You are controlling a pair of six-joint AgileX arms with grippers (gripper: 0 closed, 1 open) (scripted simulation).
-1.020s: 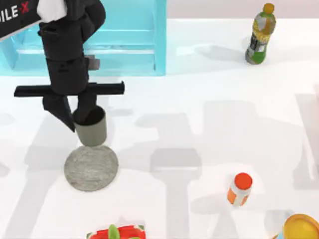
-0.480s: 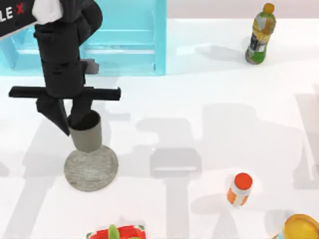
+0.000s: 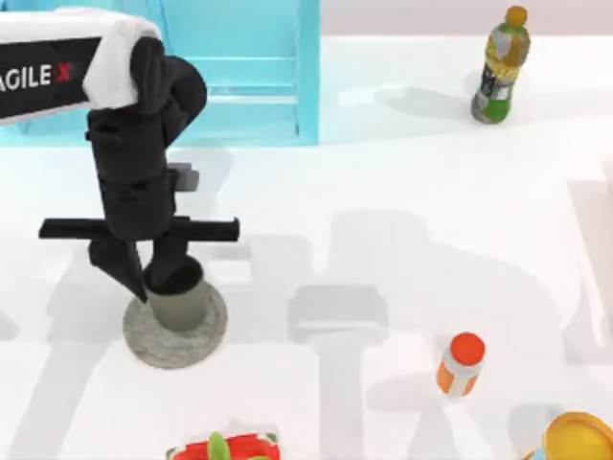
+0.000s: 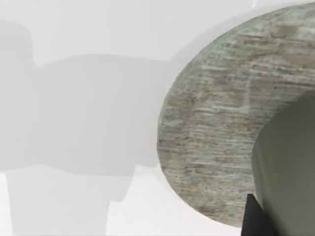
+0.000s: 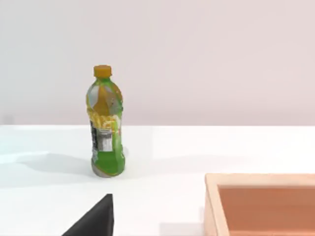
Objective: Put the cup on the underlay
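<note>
The dark grey-olive cup (image 3: pixel 178 298) stands upright over the round grey stone underlay (image 3: pixel 175 337) at the table's front left. My left gripper (image 3: pixel 153 276) comes down from above and is shut on the cup, one finger inside the rim and one outside. Whether the cup's base touches the disc I cannot tell. In the left wrist view the cup's wall (image 4: pixel 290 167) is close over the mottled underlay (image 4: pixel 211 137). My right arm is parked off to the right, and a dark part of the right gripper (image 5: pixel 93 221) shows in its wrist view.
A turquoise rack (image 3: pixel 249 77) stands at the back left, just behind the left arm. A green bottle (image 3: pixel 500 67) is at the back right. An orange-capped small bottle (image 3: pixel 462 364), a yellow round object (image 3: pixel 579 439) and a red-green item (image 3: pixel 225 448) sit along the front. A wooden box (image 5: pixel 261 201) lies near the right gripper.
My left gripper has carried the cup toward the front of the table and lower. The cup has gone from behind the underlay to over the disc.
</note>
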